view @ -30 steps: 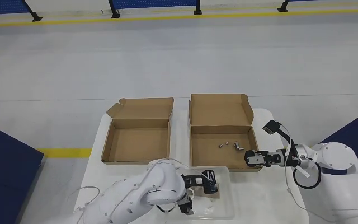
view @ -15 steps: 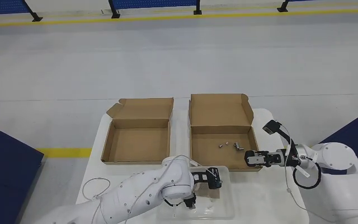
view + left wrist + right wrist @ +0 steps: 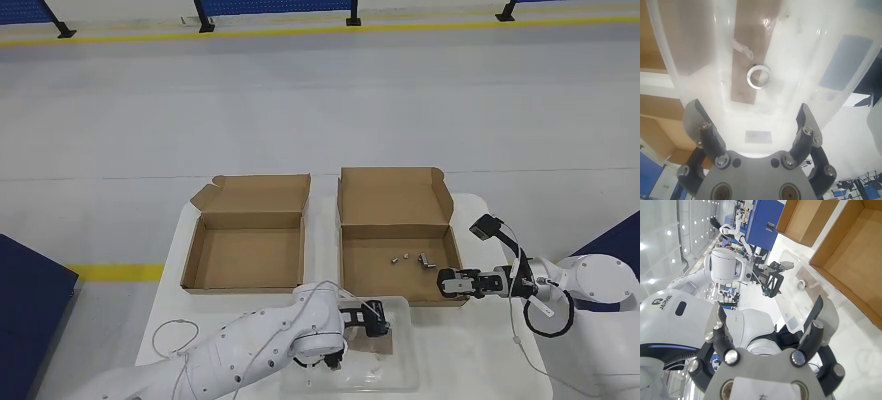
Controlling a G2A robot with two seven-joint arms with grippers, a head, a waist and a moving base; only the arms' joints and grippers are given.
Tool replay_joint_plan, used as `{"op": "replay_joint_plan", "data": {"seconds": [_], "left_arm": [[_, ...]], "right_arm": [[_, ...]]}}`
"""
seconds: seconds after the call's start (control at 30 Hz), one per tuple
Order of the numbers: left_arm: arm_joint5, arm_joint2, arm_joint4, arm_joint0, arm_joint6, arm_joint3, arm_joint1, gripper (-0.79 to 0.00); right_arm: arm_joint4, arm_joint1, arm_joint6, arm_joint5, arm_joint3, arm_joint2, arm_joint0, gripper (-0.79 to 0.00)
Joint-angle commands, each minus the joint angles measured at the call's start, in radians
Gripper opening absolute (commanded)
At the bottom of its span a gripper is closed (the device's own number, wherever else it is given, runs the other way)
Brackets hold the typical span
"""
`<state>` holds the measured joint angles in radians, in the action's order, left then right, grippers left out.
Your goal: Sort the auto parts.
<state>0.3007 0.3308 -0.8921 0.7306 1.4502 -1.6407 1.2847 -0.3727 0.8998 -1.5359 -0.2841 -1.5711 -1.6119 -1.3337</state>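
A metal ring (image 3: 759, 78) lies in the clear plastic tray (image 3: 791, 56) on a brown patch, with a small translucent plastic part (image 3: 742, 49) just beyond it. My left gripper (image 3: 749, 113) hangs open above the tray, short of the ring, with nothing between its fingers. From the top it sits over the tray's left side. The right wrist view shows the ring (image 3: 801, 284) too, beside the left gripper (image 3: 780, 266). My right gripper (image 3: 443, 285) is open and empty at the front right corner of the right cardboard box (image 3: 365, 270), which holds a few small metal parts (image 3: 410, 258).
The left cardboard box (image 3: 245, 255) stands open with a bare floor. Both boxes sit at the table's far side, lids folded back. The tray (image 3: 400, 372) is at the near edge. Free white tabletop (image 3: 480, 340) lies right of the tray.
The left arm has swung in toward the tray and its gripper has shifted slightly over the tray's left side. The right arm has stayed still.
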Motion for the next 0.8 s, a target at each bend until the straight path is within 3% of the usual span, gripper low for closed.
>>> {"op": "replay_joint_plan", "data": {"seconds": [0.0,0.17,0.63,0.7,0.77], "left_arm": [[0.001,-0.006,0.001,-0.003,-0.006,0.024,0.009,0.0],[-0.016,-0.018,-0.008,-0.01,0.001,0.058,0.028,0.0],[-0.001,-0.03,-0.048,0.004,-0.005,0.076,0.036,0.0],[0.004,-0.031,-0.045,0.003,-0.005,0.084,0.041,-0.08],[0.005,-0.032,-0.045,0.002,-0.004,0.091,0.046,-0.234]], "right_arm": [[0.0,0.0,0.0,0.0,0.0,0.0,0.0,0.0],[0.0,0.0,0.0,0.0,0.0,0.0,0.0,0.0],[0.0,0.0,0.0,0.0,0.0,0.0,0.0,0.0],[0.0,0.0,0.0,0.0,0.0,0.0,0.0,0.0],[0.0,0.0,0.0,0.0,0.0,0.0,0.0,0.0]]}}
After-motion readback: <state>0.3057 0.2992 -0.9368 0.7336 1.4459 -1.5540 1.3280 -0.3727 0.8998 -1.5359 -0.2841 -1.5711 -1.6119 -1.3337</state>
